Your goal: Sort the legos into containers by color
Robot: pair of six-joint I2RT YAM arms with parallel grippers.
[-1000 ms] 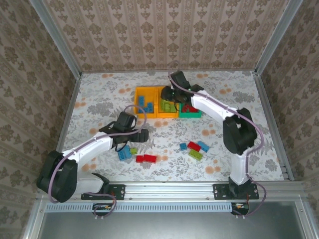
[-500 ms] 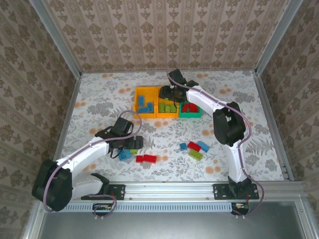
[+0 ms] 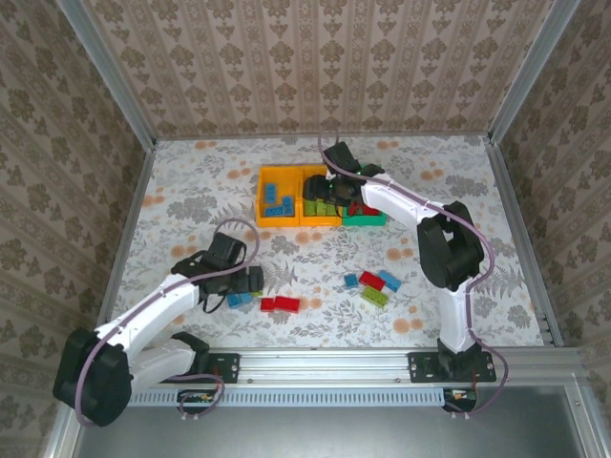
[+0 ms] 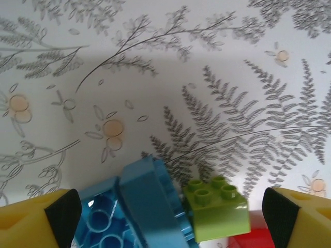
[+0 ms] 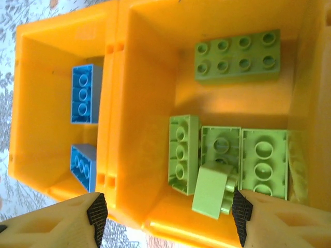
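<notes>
Change: since half a second ago our left gripper (image 3: pixel 242 283) has drawn back toward the arm bases and come down over two bricks on the worktop (image 3: pixel 191 191). Our right gripper (image 3: pixel 331 194) stays above the bins.
Left gripper: in its wrist view we see the jaws spread wide with nothing held, and the black pads (image 4: pixel 63 214) sit at the two lower corners.
Between those jaws: a blue brick (image 4: pixel 147 204) lies tilted, and a lime brick (image 4: pixel 217 209) sits studs up just beside it on the right. Neither touches a pad.
Right gripper: the jaws are wide apart and empty, hanging over the middle orange bin (image 5: pixel 134 103).
Middle orange bin: we count five lime pieces. An eight-stud lime lego (image 5: pixel 238 54) lies by itself, three more lie side by side, and a tilted lime lego (image 5: pixel 211 188) rests on top of those three.
Left orange bin (image 5: pixel 46 46): it holds three blue legos (image 5: pixel 85 94) and stands wall to wall with the middle bin.
Green bin (image 3: pixel 368 218): it closes the row on the right, against the middle bin, and some red shows inside it.
Loose legos: a red pair (image 3: pixel 280 304) lies just right of the left gripper. Farther right is a mixed cluster (image 3: pixel 372 286) of two blue, one red and one lime.
</notes>
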